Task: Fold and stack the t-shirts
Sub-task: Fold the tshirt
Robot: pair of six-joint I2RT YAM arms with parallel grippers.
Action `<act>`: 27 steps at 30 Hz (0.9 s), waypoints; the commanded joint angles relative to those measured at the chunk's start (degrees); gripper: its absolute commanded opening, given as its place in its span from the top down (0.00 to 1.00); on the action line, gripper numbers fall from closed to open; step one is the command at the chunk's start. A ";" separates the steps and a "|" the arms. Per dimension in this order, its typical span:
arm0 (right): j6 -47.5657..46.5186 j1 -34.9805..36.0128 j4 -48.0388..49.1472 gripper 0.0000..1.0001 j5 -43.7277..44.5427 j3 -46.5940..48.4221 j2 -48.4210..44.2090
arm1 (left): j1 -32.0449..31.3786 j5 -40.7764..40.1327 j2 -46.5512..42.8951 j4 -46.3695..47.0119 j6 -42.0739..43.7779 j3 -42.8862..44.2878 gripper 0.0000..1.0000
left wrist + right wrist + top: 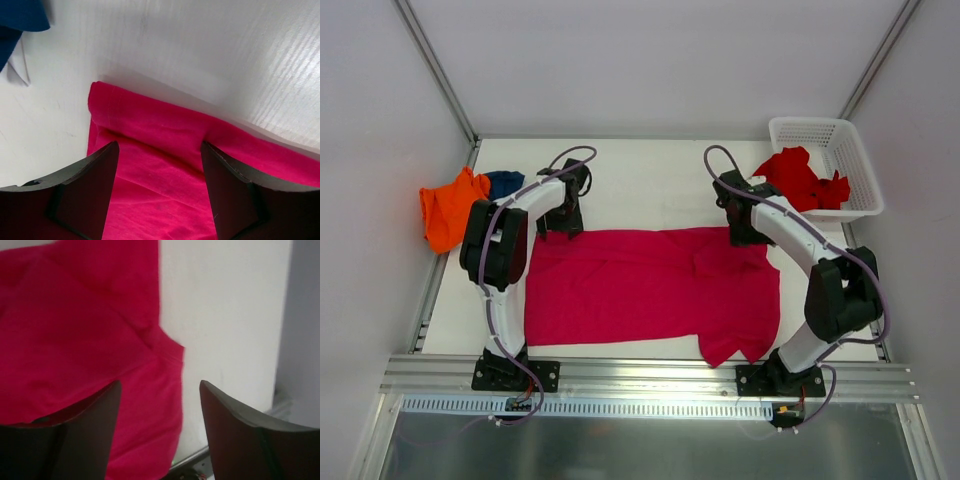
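Pink t-shirt (620, 285) lies spread on table (650, 190); left gripper (160, 150) and right gripper (160, 387) hover above its far edge, jaws apart, empty.

No writing, label, brand name, number or sign can be read in any of the three views.
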 commanded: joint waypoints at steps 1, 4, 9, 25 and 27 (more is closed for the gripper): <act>-4.27 -0.15 9.85 0.40 -18.45 -0.99 -1.54 | -0.05 -3.07 -4.15 -1.82 0.77 -1.40 0.33; -5.33 -0.41 11.71 0.83 -24.82 0.50 2.40 | -0.05 -3.60 -4.42 -1.82 0.60 -2.01 0.33; -5.86 -0.41 12.50 1.00 -27.91 4.63 9.71 | -0.05 -5.00 -5.12 -1.73 0.16 -2.45 0.35; -4.98 -5.50 10.57 0.99 -36.44 17.19 26.32 | 1.52 2.19 3.39 -1.91 2.88 7.55 0.38; -5.33 -5.86 8.04 1.00 -35.92 21.41 28.42 | 2.14 3.25 4.46 -1.99 3.23 8.96 0.39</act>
